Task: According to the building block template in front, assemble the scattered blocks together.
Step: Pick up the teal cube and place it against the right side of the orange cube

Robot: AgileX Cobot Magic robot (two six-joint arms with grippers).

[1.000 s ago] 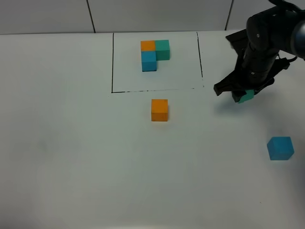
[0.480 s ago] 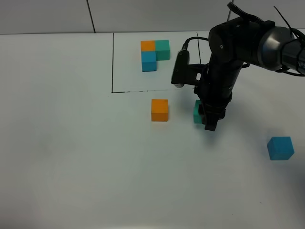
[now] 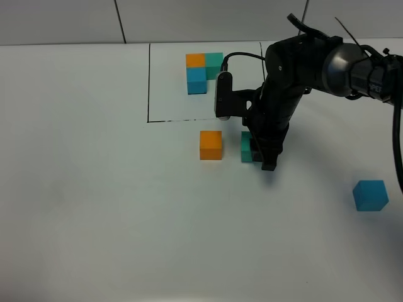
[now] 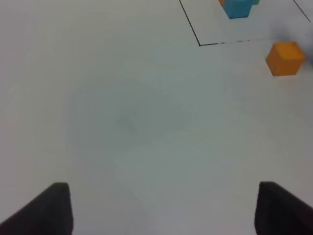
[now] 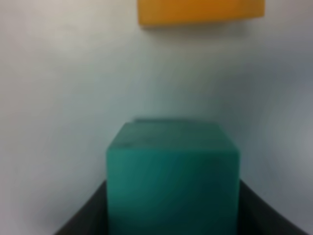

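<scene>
The template (image 3: 204, 72), an L of orange, teal-green and blue cubes, sits inside the black drawn rectangle at the back; its blue cube shows in the left wrist view (image 4: 237, 8). The loose orange cube (image 3: 211, 145) (image 4: 285, 58) (image 5: 200, 11) lies just in front of the frame. My right gripper (image 3: 255, 150) is shut on the teal-green cube (image 3: 246, 146) (image 5: 172, 174), low over the table just right of the orange cube, a small gap between them. The loose blue cube (image 3: 370, 195) lies far right. My left gripper (image 4: 161, 208) is open and empty, out of the exterior view.
The white table (image 3: 101, 201) stretches left and forward. The black frame line (image 3: 148, 82) (image 4: 188, 22) bounds the template area. The right arm (image 3: 302, 63) reaches in from the back right over the frame's right edge.
My right gripper has carried the teal-green cube from the right of the frame leftward and down, to just beside the orange cube. The other cubes have not moved.
</scene>
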